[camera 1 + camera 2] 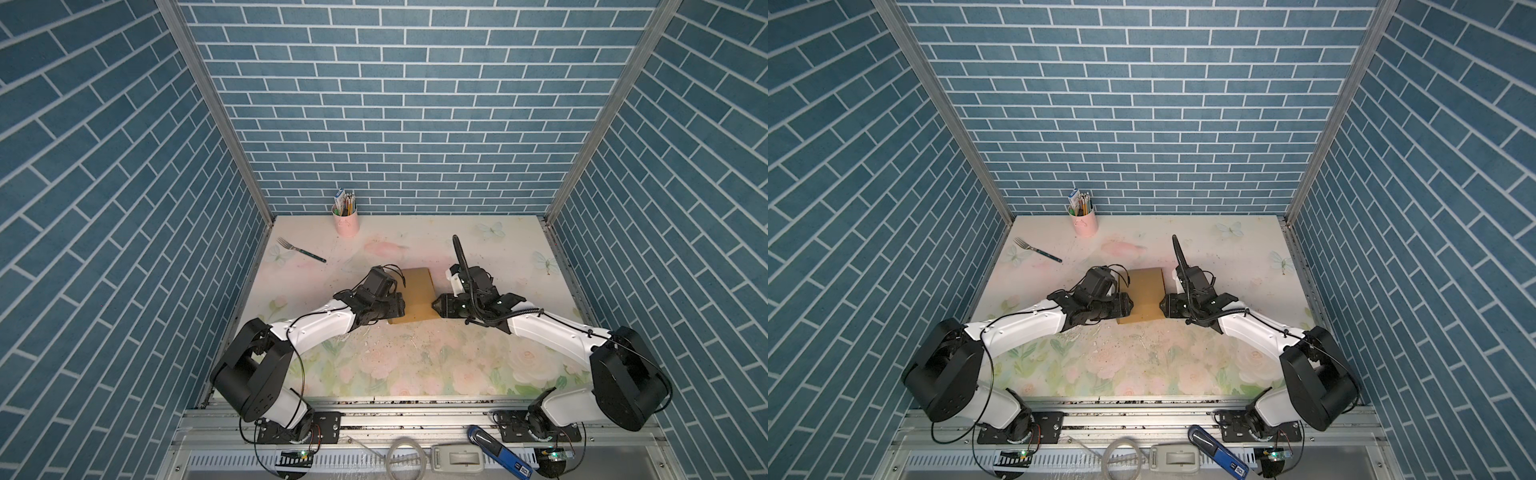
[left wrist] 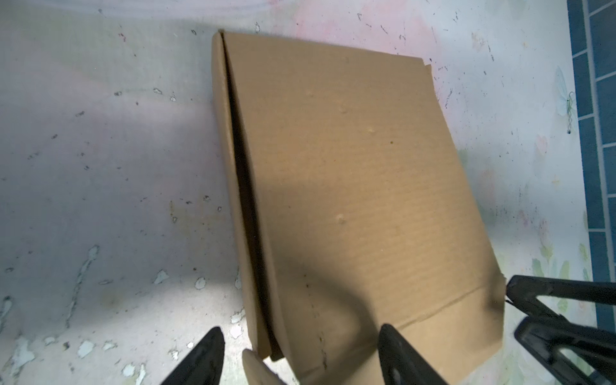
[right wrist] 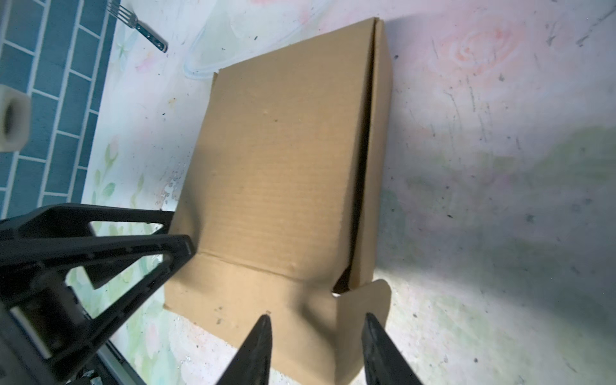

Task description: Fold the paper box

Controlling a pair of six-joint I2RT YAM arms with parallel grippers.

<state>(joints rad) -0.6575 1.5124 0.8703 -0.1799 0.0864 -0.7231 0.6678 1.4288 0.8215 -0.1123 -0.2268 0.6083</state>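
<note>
Both hands are released: jaws spread, nothing clamped. Your left hand [image 2: 300, 330] straddles the near corner of the paper box [image 2: 350, 183], with one finger out over the table [image 2: 100, 166] and the other over the cardboard. Your right hand [image 3: 316, 316] hovers over the loose front flap [image 3: 250, 293], whose rounded ear [image 3: 366, 300] sits just beside one fingertip. Ahead of each hand a dark gap [image 2: 245, 186] runs along the side, so the top isn't seated. Press unevenly and I reckon the light box skids away, or the ear crumples instead of tucking. The hands face each other closely across the box, so closing in risks a knock. Far beyond them, the fork [image 1: 301, 250] and pink cup [image 1: 345, 222] stand well apart.
</note>
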